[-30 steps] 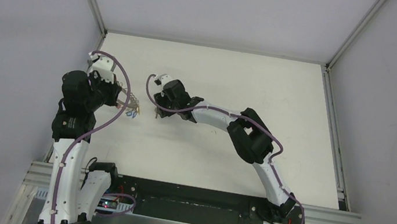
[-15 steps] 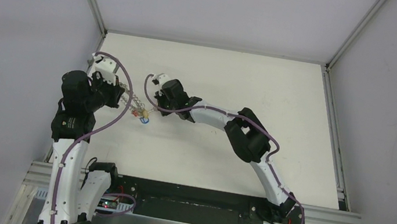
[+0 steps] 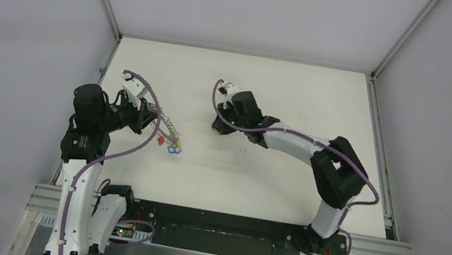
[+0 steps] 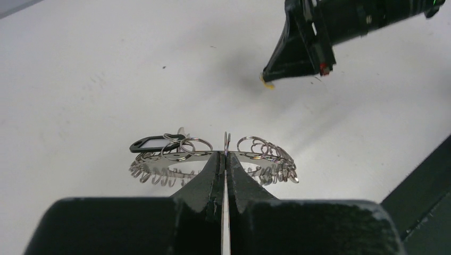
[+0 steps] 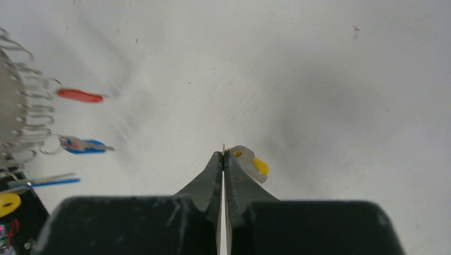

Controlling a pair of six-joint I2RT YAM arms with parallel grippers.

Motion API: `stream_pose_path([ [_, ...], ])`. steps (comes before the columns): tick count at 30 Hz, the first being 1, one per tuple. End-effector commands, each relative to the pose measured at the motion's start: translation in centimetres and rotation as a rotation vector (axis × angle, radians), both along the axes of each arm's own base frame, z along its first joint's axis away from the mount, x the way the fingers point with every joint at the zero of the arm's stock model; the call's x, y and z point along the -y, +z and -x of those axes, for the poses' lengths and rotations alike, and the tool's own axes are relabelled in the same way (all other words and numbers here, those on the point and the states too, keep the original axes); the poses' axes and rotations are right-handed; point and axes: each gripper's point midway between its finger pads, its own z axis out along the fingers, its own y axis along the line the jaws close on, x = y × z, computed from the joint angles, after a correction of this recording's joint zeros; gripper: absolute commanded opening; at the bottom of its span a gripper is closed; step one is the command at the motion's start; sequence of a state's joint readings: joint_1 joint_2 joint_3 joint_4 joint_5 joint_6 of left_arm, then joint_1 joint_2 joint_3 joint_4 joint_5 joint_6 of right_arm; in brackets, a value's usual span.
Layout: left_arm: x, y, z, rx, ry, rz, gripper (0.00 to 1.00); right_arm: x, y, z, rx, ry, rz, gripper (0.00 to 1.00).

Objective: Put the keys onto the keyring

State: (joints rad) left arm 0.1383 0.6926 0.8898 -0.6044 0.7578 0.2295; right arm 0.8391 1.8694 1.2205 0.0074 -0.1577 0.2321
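My left gripper is shut on the near rim of the keyring, a flat grey metal ring hung with many small wire loops, held steeply tilted above the table. From the ring hang a red key and a blue key; both also show in the top view as keys under the ring. My right gripper is shut on a silver key with a yellow head, which juts right from its tips. That gripper hangs to the right of the ring, apart from it.
A black tag with a white window hangs on the ring's left side. The white table has metal rails along its left and right edges. The black base strip runs along the near edge.
My right gripper closed beside the ring and then drew away to the right with the yellow key. My left gripper swung the ring to the right.
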Motion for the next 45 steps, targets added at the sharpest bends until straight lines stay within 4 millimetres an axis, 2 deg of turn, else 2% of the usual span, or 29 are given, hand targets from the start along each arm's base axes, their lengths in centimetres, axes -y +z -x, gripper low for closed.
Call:
stream_pose_path([
  [1,2.8,1.7,1.2,0.088,-0.191,0.052,0.00,2.7,5.7,0.3,0.010,-0.066,-0.150,0.00],
  [5,4.6,1.4,1.4,0.085,-0.252,0.064,0.00,7.1,6.2,0.5,0.037,-0.198,-0.068,0.00],
  [8,6.6,0.9,1.5,0.078,-0.302,0.053,0.00,9.4,7.2,1.3,0.069,-0.199,-0.045,0.00],
  [15,12.2,-0.2,0.9,0.058,-0.410,0.034,0.00,13.5,8.9,4.8,0.054,-0.150,-0.113,0.00],
  [21,17.1,-1.6,1.3,0.075,-0.549,-0.023,0.00,16.6,10.3,9.0,0.061,-0.073,-0.077,0.00],
  [26,19.4,-2.3,1.5,0.115,-0.615,-0.056,0.00,17.0,11.5,12.9,0.037,0.074,-0.103,0.00],
  [31,20.9,-3.3,2.1,0.127,-0.655,-0.088,0.00,16.0,12.6,16.6,-0.021,0.274,-0.174,0.00],
  [34,21.5,-3.5,2.5,0.135,-0.669,-0.101,0.00,15.5,13.0,18.1,-0.069,0.362,-0.210,0.00],
  [38,22.1,-3.6,3.3,0.164,-0.701,-0.118,0.00,15.0,13.7,18.7,-0.097,0.402,-0.240,0.00],
  [45,22.7,-3.4,4.1,0.218,-0.727,-0.134,0.00,13.8,15.0,17.3,-0.151,0.333,-0.281,0.00],
])
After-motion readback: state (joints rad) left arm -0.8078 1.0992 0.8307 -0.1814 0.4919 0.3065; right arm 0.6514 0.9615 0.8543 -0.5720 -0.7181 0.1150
